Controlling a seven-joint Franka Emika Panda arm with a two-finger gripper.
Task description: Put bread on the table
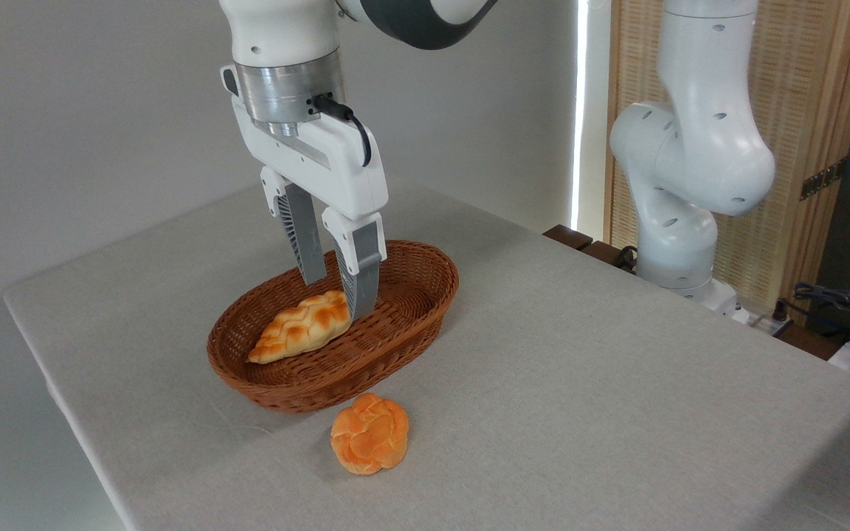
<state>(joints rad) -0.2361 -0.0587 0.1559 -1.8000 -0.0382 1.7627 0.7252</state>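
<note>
The hand (335, 293) is hanging fingers apart, above the loaf; the loaf is lying in the basket (403, 324). Hover step, by judgement: next, staying still and open above the basket. Open surface (580, 369) is lying at 3 o'clock; a bun (370, 433) is sitting at 6 o'clock.

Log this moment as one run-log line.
stage: hover, holding still | hand: open, above bread | bread: in basket, ungrasped | bun: on table
</note>
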